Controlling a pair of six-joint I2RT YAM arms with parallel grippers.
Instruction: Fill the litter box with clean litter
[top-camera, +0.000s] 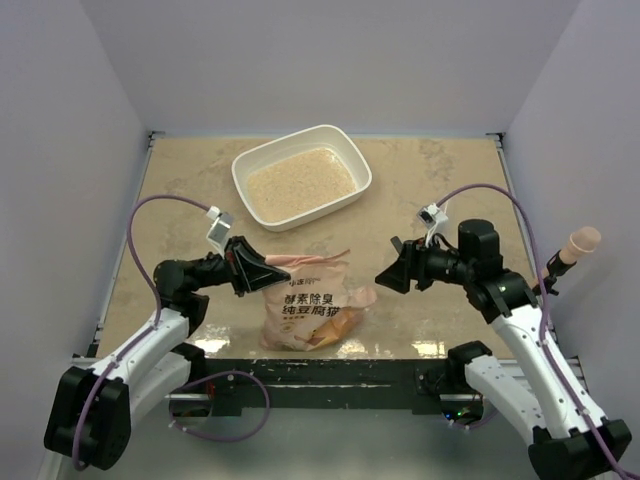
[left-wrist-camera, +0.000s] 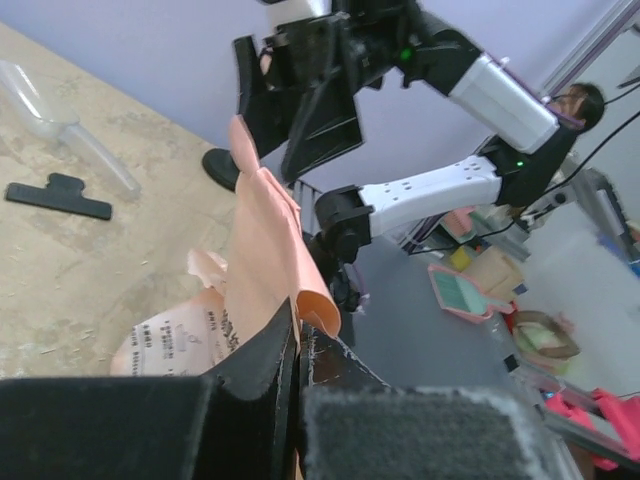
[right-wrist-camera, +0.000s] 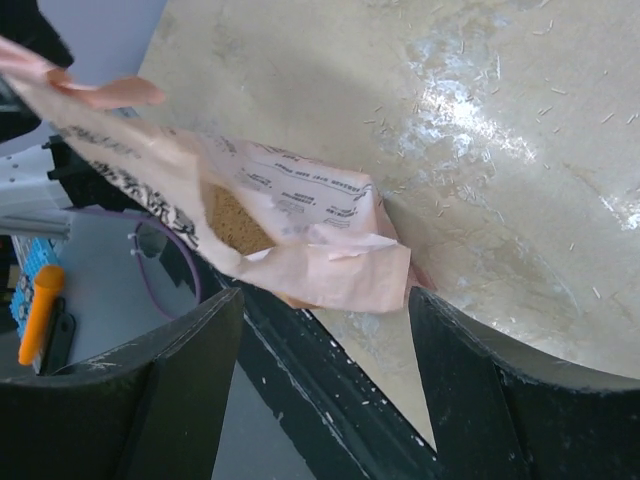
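The white litter box (top-camera: 352, 160) stands at the back centre, holding a layer of pale clean litter (top-camera: 298, 184). The orange-pink printed bag (top-camera: 312, 305) lies near the table's front edge, its top pulled up toward the left. My left gripper (top-camera: 266, 274) is shut on that upper edge of the bag (left-wrist-camera: 262, 235), the pink film pinched between its black fingers (left-wrist-camera: 262, 365). To the bag's right, my right gripper (top-camera: 386, 277) is open; in its wrist view a bag corner (right-wrist-camera: 340, 275) sits just ahead of the spread fingers (right-wrist-camera: 470, 370), untouched.
In the left wrist view a clear scoop (left-wrist-camera: 62, 125) and a black clip (left-wrist-camera: 58, 195) lie on the mottled tabletop (top-camera: 440, 190). Grey walls close in the back and both sides. The black front rail (top-camera: 330, 365) runs under the bag's near end.
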